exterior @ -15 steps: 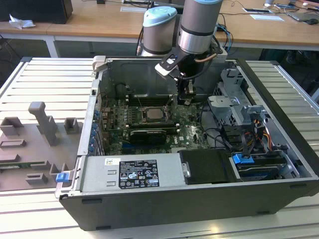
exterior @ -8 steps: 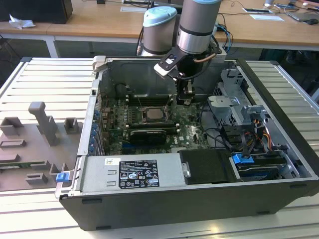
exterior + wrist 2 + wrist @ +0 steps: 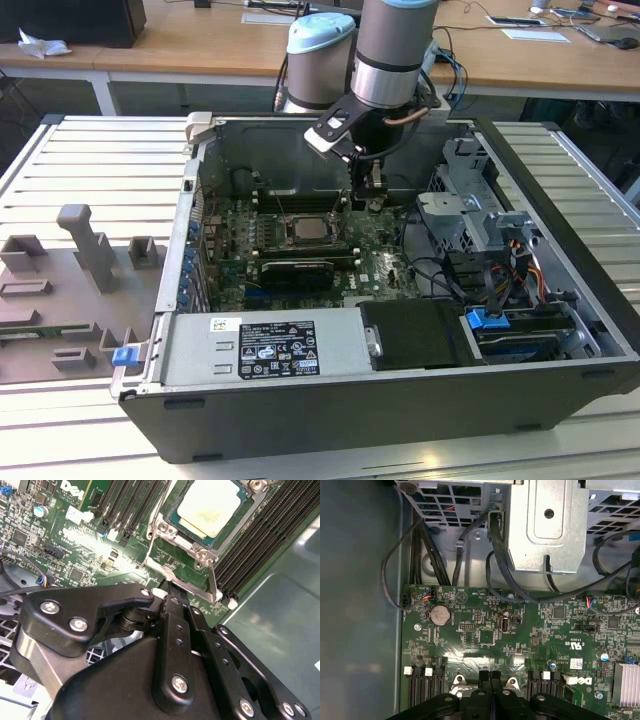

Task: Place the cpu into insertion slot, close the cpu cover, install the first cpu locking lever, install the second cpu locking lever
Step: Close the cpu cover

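Cpu (image 3: pixel 210 507): one, a small flat square chip. The top is pale silvery-beige with a faint yellowish smear, and a dark greenish border runs round it. It lies flat in the insertion slot (image 3: pixel 167 530), top face fully exposed. In the exterior view I find the cpu (image 3: pixel 305 232) mid-board inside the open computer case (image 3: pixel 400 420), towards the far wall.

Insertion slot: one, with a silvery frame and screw heads at the corners I can see.

Cpu cover (image 3: pixel 214 580): one, a thin silvery frame with a large window. It looks tipped up off the chip, and green board shows through the window. Its free edge sits right at the claw's tip; I cannot tell whether they touch.

Gripper (image 3: pixel 490 674): one, on the single arm. The two black fingers (image 3: pixel 484 680) are drawn together with just a seam between them, so the claw is narrow. I see nothing pinched. In the exterior view the gripper (image 3: pixel 368 195) hangs just to the exterior view's right of the socket, on its far side.

Other counts:
- Memory slots (image 3: pixel 250 540): two banks of long black slots, one on either side of the socket.
- Coin cell (image 3: pixel 440 614): one, on the board.
- Grey fixture plate (image 3: pixel 60 300): one, outside the case at the exterior view's left.
- Labelled metal box (image 3: pixel 260 345): one, along the case's near wall.
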Robot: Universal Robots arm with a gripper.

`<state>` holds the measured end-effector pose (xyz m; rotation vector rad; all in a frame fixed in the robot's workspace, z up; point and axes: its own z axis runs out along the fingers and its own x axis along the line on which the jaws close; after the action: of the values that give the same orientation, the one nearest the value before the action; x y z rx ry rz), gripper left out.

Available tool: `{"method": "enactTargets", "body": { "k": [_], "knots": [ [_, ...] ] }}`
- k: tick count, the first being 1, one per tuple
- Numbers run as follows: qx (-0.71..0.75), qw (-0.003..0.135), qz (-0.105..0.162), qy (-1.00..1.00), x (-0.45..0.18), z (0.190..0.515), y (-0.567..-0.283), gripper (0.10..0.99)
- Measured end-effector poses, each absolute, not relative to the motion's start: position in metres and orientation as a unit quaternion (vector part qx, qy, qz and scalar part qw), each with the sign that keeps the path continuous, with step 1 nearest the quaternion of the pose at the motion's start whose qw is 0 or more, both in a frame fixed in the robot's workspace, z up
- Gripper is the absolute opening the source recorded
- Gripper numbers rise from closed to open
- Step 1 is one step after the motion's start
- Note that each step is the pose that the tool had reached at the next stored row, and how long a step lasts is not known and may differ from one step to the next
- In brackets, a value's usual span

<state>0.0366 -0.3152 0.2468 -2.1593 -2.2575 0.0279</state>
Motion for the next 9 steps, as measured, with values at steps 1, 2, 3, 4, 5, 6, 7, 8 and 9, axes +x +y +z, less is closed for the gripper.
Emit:
{"method": "enactTargets", "body": {
  "k": [1,2,3,4,5,6,7,8,9],
  "knots": [
    [-0.691,0.009,0.009,-0.723,0.0361,0.2468,-0.3152,0.106],
    [-0.691,0.009,0.009,-0.723,0.0354,0.2468,-0.3151,0.106],
    [-0.691,0.009,0.009,-0.723,0.0348,0.2468,-0.3151,0.106],
    [-0.691,0.009,0.009,-0.723,0.0342,0.2468,-0.3151,0.106],
    [-0.691,0.009,0.009,-0.723,0.0336,0.2468,-0.3151,0.106],
    [-0.691,0.009,0.009,-0.723,0.0326,0.2468,-0.3152,0.106],
    [-0.691,0.009,0.009,-0.723,0.0322,0.2468,-0.3151,0.106],
    [-0.691,0.009,0.009,-0.723,0.0317,0.2468,-0.3151,0.106],
    [-0.691,0.009,0.009,-0.723,0.0300,0.2467,-0.3151,0.106]
  ]
}}
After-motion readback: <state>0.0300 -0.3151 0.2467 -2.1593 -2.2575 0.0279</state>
